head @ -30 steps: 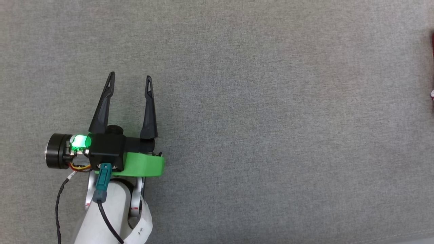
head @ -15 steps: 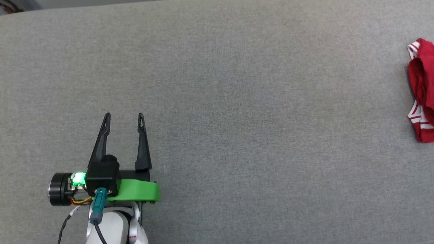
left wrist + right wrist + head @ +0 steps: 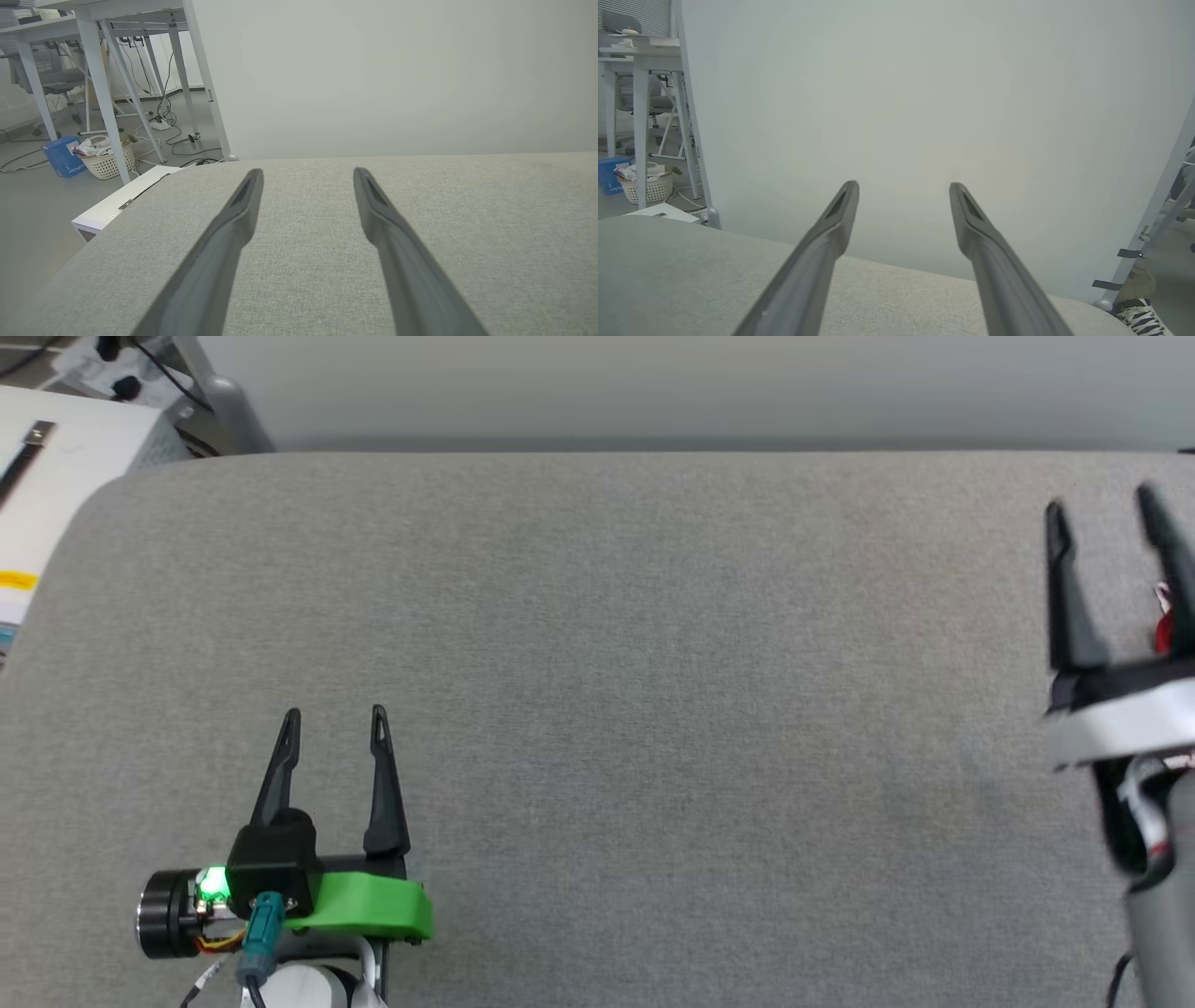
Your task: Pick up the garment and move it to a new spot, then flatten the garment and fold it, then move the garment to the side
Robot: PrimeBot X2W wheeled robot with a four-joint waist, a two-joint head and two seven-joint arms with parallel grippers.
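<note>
My left gripper hung well above the grey surface, fingers spread and pointing forward. My right gripper reached farther out, also spread. A red sliver of the garment showed between its fingers.

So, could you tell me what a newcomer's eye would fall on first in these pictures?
The left gripper, open at the head view's lower left, catches the eye with its bright green mount against the wide grey padded surface. At the right edge the right gripper, also open, stands in front of a sliver of the red garment.
</note>
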